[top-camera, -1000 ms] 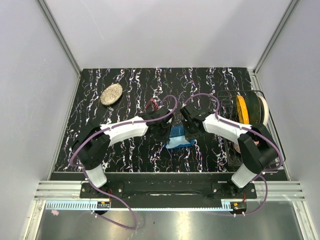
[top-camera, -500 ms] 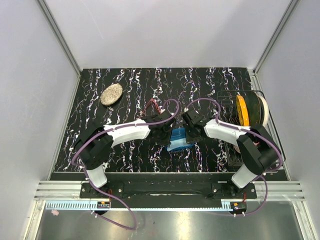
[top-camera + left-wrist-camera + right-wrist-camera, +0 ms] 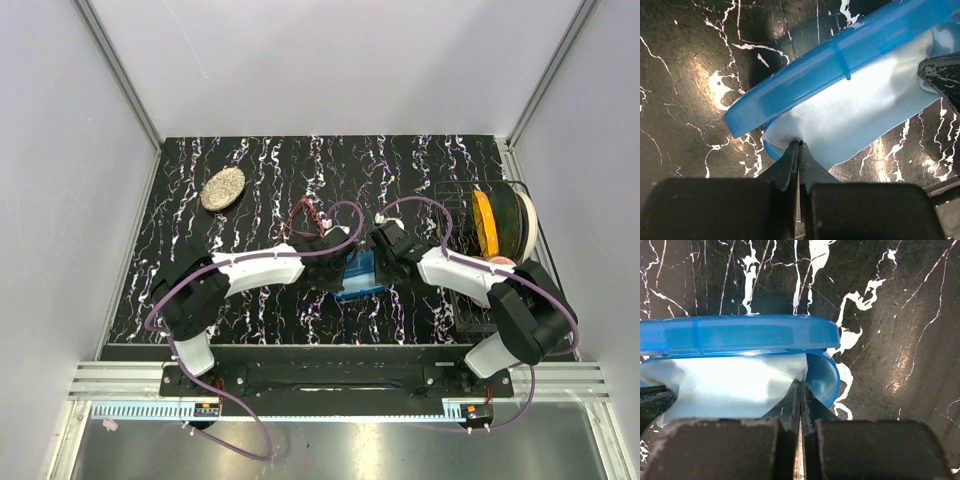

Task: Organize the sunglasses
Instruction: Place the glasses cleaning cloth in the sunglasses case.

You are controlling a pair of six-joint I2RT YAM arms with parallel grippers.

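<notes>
The sunglasses [image 3: 304, 212] lie on the table behind my left arm, thin red frame partly crossed by a cable. The glossy blue case [image 3: 360, 277] sits mid-table with its lid [image 3: 740, 332] raised. A light blue cloth [image 3: 865, 107] spreads inside it. My left gripper [image 3: 799, 143] is shut on the cloth's corner at one end of the case [image 3: 790, 95]. The right gripper [image 3: 801, 383] is shut on another corner of the cloth [image 3: 725, 382] at the opposite end. In the top view both grippers, left [image 3: 337, 272] and right [image 3: 384, 262], flank the case.
A speckled beige oval object [image 3: 222, 188] lies at the back left. A wire rack [image 3: 470, 300] with a yellow and a white disc [image 3: 500, 218] stands along the right edge, beside my right arm. White walls enclose the black marbled table [image 3: 250, 160].
Both grippers have come down and closer to the case, carrying the cloth with them. The cloth now lies lower, inside the open case. The sunglasses have not moved.
</notes>
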